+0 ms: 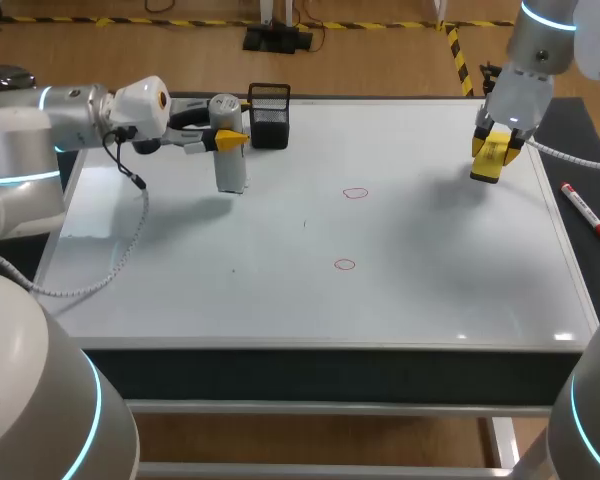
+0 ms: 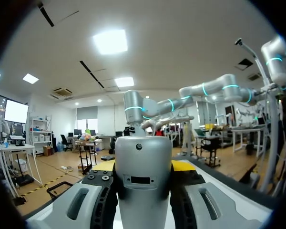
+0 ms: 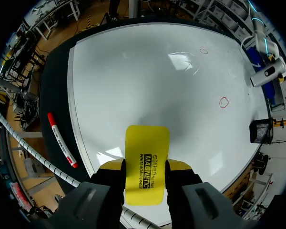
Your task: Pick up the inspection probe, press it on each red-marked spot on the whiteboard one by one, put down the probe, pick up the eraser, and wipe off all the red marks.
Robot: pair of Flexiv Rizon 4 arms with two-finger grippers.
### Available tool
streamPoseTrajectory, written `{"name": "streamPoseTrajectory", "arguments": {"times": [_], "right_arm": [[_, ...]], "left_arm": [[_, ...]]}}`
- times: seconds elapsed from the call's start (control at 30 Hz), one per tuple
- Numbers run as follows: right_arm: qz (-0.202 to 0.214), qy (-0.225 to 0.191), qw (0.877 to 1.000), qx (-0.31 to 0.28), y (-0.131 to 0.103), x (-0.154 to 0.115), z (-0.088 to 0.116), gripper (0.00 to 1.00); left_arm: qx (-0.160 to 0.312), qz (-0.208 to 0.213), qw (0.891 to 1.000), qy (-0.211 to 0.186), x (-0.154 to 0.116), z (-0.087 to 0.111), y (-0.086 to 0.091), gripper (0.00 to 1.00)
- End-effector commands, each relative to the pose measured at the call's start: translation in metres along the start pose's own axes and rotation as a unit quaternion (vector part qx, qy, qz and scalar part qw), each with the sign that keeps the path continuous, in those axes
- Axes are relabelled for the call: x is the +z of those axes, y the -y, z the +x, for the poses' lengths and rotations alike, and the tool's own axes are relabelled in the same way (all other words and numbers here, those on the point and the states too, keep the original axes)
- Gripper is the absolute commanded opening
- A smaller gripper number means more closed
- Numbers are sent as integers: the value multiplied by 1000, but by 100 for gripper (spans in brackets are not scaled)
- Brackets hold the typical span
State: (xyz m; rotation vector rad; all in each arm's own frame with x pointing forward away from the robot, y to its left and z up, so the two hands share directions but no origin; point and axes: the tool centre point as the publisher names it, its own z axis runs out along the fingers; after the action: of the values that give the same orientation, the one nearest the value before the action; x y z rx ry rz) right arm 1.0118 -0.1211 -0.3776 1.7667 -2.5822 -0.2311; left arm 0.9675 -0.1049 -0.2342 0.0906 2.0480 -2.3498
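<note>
The right gripper (image 3: 145, 167) is clamped on the yellow eraser (image 3: 147, 143), held above the whiteboard (image 1: 430, 290) at its rear right. The left gripper (image 2: 143, 191) is closed round the upright probe (image 2: 143, 162), beside the mesh basket (image 1: 269, 115). 2 rings are unwiped: far red mark (image 1: 355, 193), near red mark (image 1: 344, 264). Wiping looks due, so the eraser must be lowered flat onto the far ring.

Yellow eraser (image 3: 147, 164) — black lettering, silver-grey probe (image 2: 143, 181), red rings (image 1: 355, 193) on white whiteboard (image 1: 280, 290), black mesh basket (image 1: 269, 118).
</note>
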Motion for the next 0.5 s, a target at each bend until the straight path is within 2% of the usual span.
{"name": "streamPoseTrajectory", "arguments": {"times": [0.03,0.1,0.23,0.37,0.5], "right_arm": [[1,-15,1000,-20,-5,-3,-7,0],[0,-34,998,-60,-19,-2,-25,0],[-20,-36,991,-127,-47,8,-65,0],[-32,-54,979,-193,-75,21,-106,0],[-33,-55,971,-232,-96,33,-141,0]], "left_arm": [[0,-3,1000,22,1,4,4,0],[0,-3,1000,22,1,4,4,0],[0,-3,1000,22,1,4,4,0],[0,-3,1000,22,1,4,4,0],[0,-3,1000,22,1,4,4,0]]}}
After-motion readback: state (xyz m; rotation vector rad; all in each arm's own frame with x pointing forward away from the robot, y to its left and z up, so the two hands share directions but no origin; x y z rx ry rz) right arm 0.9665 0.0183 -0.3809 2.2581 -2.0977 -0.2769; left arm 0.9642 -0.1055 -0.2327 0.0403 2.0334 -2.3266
